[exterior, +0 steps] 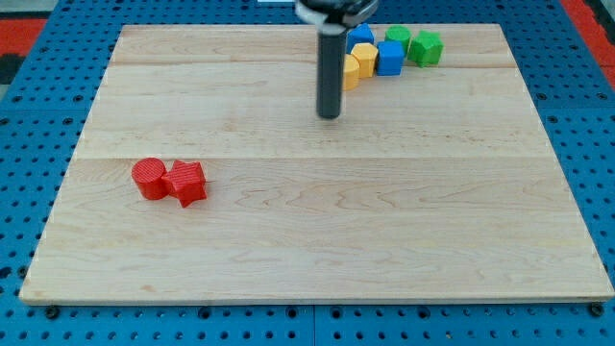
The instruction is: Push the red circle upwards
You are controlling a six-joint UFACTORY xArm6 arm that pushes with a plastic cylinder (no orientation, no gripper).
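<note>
The red circle (149,179) lies on the wooden board (317,240) at the view's left, touching a red star-shaped block (187,182) on its right. My tip (330,115) is at the end of the dark rod, in the board's upper middle, far to the right of and above the red circle. It touches no block.
A cluster sits at the view's top right of centre: two yellow blocks (357,65), two blue blocks (388,58), and two green blocks (427,46). The rod partly hides the left yellow block. A blue pegboard surface (29,144) surrounds the board.
</note>
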